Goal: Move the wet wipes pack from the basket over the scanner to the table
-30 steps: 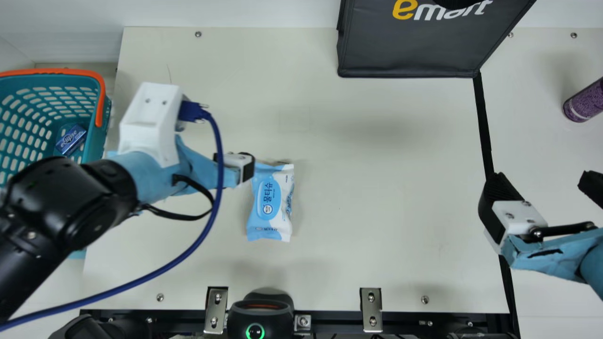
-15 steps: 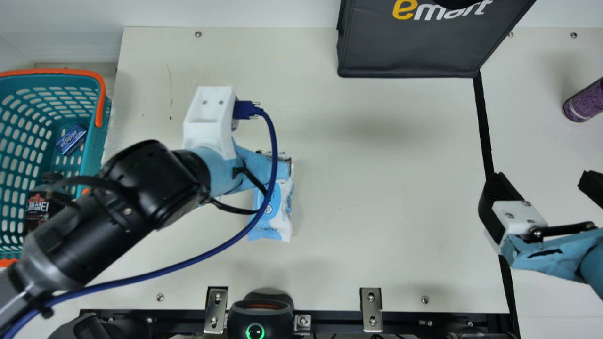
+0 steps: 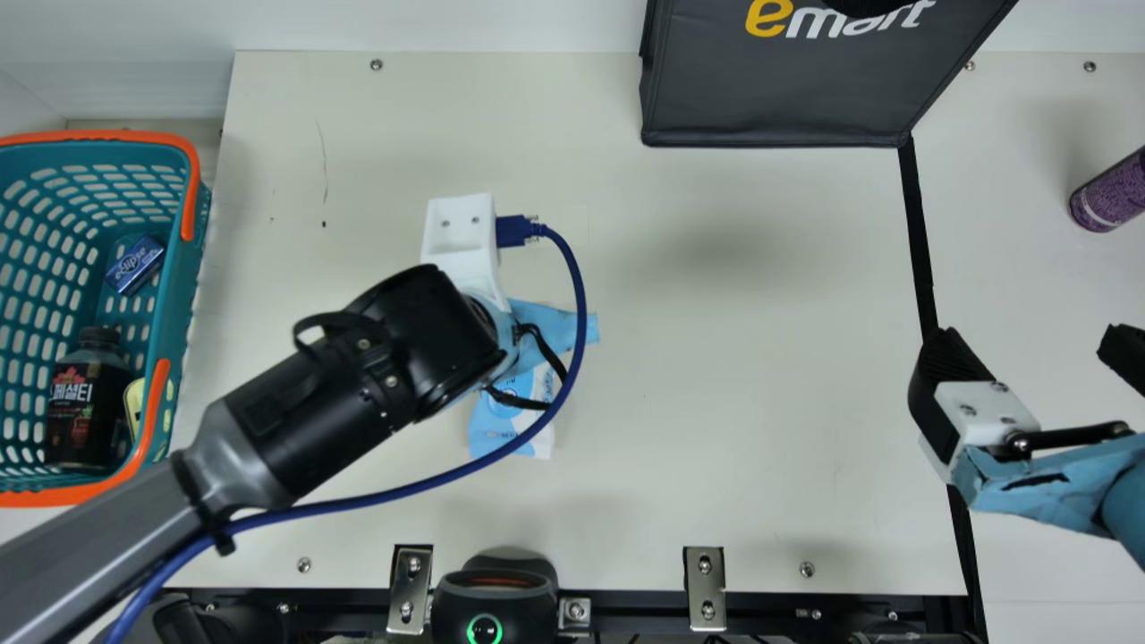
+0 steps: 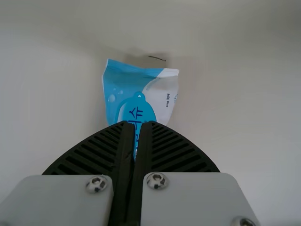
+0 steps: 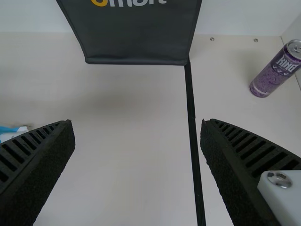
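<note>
The wet wipes pack lies face up on the cream table, partly covered by my left arm. Over its far part is my left gripper, its fingertips hidden beneath the arm. In the left wrist view my left gripper is shut apart from a thin slit, in front of the pack, whose label shows through the slit. The scanner stands at the near table edge. My right gripper is open at the right; in the right wrist view the right gripper has nothing between its fingers.
The teal basket at the left holds a dark bottle and a small blue box. A black bag stands at the far side, a purple can at the far right. A blue cable loops beside my left arm.
My left arm has moved rightward across the table and now covers more of the pack, which has stayed in place. The bottle in the basket has come into view. The right arm has kept still.
</note>
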{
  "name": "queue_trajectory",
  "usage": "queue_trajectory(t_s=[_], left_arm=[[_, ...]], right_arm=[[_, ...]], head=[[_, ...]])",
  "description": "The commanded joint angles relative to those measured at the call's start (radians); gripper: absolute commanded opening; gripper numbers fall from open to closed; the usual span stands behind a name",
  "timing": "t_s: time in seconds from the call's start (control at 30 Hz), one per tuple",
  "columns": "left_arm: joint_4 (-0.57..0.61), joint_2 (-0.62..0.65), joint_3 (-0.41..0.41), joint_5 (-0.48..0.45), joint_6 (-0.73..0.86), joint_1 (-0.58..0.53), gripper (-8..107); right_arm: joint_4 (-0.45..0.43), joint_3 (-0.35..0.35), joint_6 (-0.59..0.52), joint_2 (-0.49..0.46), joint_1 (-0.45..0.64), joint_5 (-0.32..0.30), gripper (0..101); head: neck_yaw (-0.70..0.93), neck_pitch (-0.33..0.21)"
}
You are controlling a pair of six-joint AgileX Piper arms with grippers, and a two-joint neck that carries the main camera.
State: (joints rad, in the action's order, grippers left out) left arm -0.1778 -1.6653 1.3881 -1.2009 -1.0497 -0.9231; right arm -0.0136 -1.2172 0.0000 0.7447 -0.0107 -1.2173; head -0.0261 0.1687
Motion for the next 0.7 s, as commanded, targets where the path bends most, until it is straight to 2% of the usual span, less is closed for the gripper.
queue_trajectory(t_s=[0.0, 0.67], left_arm=[[0.011, -0.018, 0.005, -0.012, 0.003, -0.001, -8], [0.137, -0.149, -0.005, -0.011, 0.079, 0.031, -8]], right_arm=[[0.000, 0.000, 0.000, 0.000, 0.000, 0.000, 95], [0.000, 0.000, 0.000, 0.000, 0.000, -0.001, 95]], head=[[-0.001, -0.030], [-0.001, -0.030]])
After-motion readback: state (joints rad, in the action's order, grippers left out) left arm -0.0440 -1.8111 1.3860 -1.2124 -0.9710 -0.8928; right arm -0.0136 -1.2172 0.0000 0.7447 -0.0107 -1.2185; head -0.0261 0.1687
